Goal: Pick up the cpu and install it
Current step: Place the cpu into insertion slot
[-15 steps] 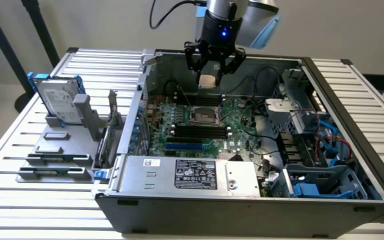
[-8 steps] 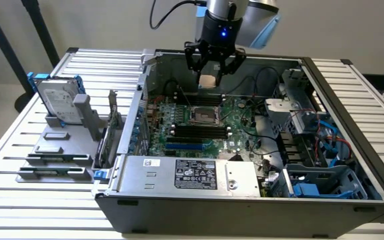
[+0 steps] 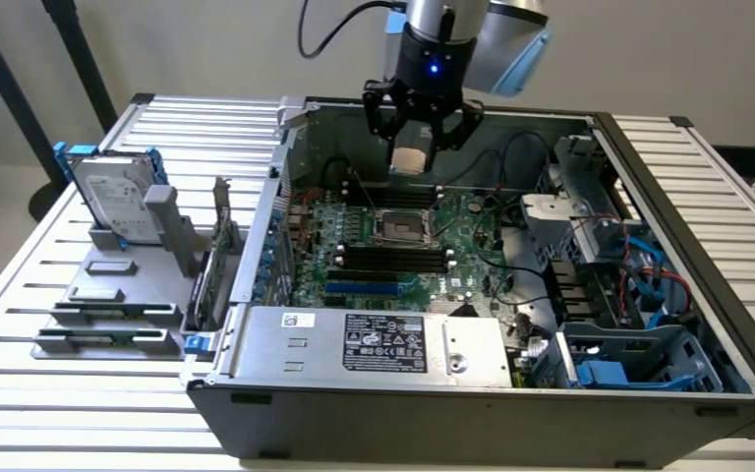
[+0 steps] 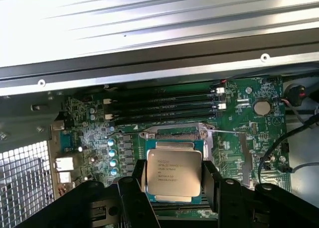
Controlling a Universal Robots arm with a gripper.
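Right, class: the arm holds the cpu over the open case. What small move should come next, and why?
Probably lower it slowly straight down: the end effector grips the cpu flat, roughly over the open socket, with a gap between them.

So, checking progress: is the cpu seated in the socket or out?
Out. The gripper holds the cpu by its edges, raised above the motherboard and apart from the socket.

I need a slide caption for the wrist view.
Jaws grip the flat square silver-topped cpu above the green motherboard.
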